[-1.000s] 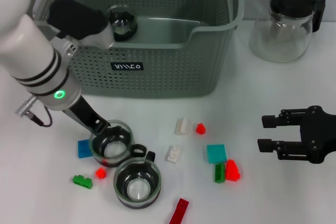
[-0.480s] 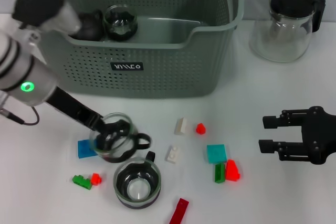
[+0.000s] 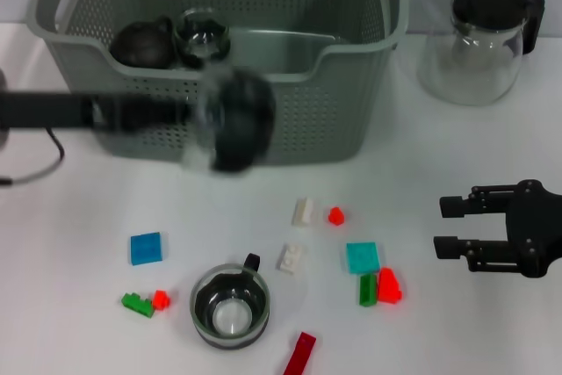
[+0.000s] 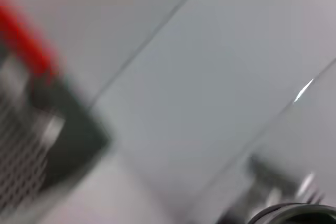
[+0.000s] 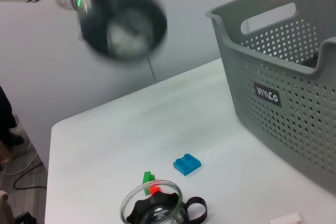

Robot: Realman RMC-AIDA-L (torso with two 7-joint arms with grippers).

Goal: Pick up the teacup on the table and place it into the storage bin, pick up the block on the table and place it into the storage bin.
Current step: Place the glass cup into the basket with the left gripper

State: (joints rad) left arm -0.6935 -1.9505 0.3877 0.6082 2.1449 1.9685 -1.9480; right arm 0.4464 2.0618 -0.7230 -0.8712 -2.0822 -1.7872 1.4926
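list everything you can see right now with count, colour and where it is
storage bin: 1, grey-green, orange clips, back of table
teacups in bin: 2, glass and dark, left end
teacup in the air: 1, glass, blurred, before the bin's front wall
teacup on table: 1, glass with black handle, front
glass jug: 1, clear with black lid, back right
blocks: blue, teal, 2 white, several red and green, scattered at front
table: 1, white
left gripper: carrying the airborne teacup
right gripper: black, parked at right, open
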